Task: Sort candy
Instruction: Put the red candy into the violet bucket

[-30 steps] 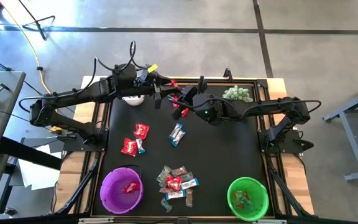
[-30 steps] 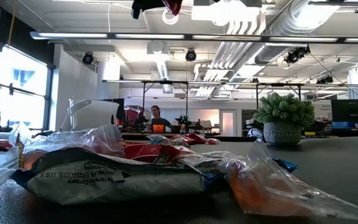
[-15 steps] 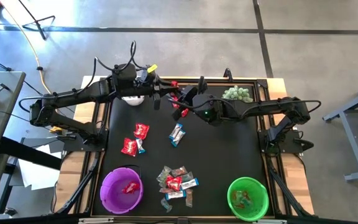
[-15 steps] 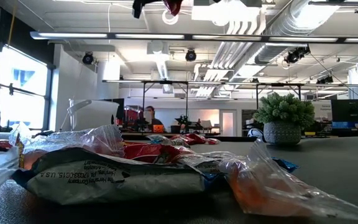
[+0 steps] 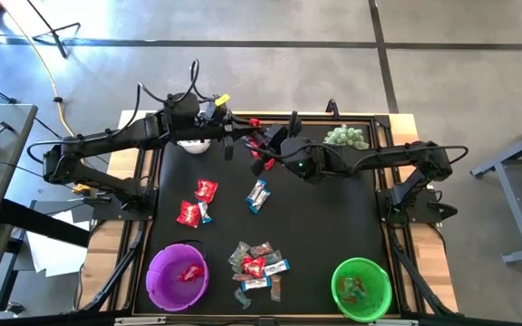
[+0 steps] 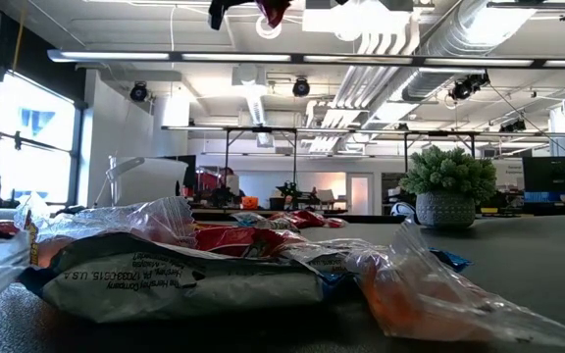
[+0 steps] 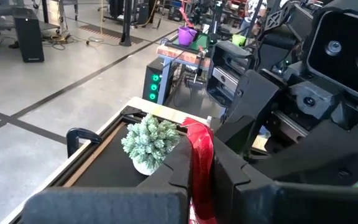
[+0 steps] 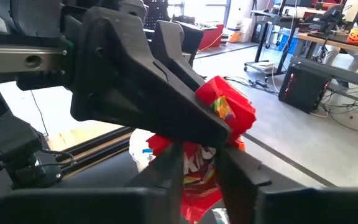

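Nothing on your arms had shifted since the earlier frames; only the person in the background had left the low view. Both sets of fingers were clamped on one red packet [image 8: 219,134], left gripper [image 5: 240,138] meeting right gripper [image 5: 265,149] above the worktop's [image 5: 333,217] far edge. Light, crinkly and slippery, it probably wants pinching at a sealed end. Loose candy [image 5: 257,264] lay near the front edge; the purple bowl [image 5: 157,276] held a red packet, the green bowl [image 5: 381,290] some greenish sweets.
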You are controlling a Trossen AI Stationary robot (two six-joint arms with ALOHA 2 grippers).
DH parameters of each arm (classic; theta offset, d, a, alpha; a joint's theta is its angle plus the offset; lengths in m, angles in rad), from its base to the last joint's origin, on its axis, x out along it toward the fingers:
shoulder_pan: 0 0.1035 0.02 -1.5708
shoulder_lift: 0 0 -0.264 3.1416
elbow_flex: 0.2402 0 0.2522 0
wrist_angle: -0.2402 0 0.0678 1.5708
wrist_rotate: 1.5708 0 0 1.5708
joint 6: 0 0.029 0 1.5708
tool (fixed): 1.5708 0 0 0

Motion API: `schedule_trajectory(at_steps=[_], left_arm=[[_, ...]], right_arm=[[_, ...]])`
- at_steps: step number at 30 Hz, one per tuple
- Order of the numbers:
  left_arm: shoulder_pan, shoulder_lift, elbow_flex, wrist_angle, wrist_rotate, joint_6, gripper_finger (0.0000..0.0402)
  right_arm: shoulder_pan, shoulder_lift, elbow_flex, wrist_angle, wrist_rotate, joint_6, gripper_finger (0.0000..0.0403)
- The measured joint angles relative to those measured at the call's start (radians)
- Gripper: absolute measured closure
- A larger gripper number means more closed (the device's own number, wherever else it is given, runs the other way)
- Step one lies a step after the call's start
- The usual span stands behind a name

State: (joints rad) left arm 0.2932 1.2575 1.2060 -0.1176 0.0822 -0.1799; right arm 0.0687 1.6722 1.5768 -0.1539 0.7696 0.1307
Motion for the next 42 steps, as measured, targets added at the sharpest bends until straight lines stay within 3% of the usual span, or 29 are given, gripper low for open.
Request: schedule_trajectory(at_steps=[8, 18, 25, 29, 35, 42], left_arm=[[0.011, 0.0, 0.0, -0.079, -0.001, 0.001, 0.039], [0.044, -0.001, -0.001, -0.127, 0.0, 0.06, 0.039], [0.061, -0.071, -0.001, -0.404, 0.012, -0.013, 0.039], [0.048, -0.126, -0.001, -0.611, 0.11, -0.119, 0.039], [-0.069, -0.186, -0.001, -0.769, 0.259, -0.305, 0.039], [-0.359, -0.224, -0.001, -0.929, 0.305, -0.635, 0.039]], right_arm=[[0.001, 0.0, 0.0, -0.05, 0.001, 0.015, 0.0229], [0.0, 0.0, 0.0, -0.311, 0.002, 0.201, 0.0221], [0.0, 0.0, 0.0, -0.59, -0.15, 0.488, 0.0222], [0.0, 0.0, 0.0, -0.709, -0.226, 0.602, 0.0222], [0.0, 0.0, 0.0, -0.826, -0.287, 0.656, 0.0222], [0.02, 0.0, 0.0, -0.864, -0.36, 0.652, 0.0222]])
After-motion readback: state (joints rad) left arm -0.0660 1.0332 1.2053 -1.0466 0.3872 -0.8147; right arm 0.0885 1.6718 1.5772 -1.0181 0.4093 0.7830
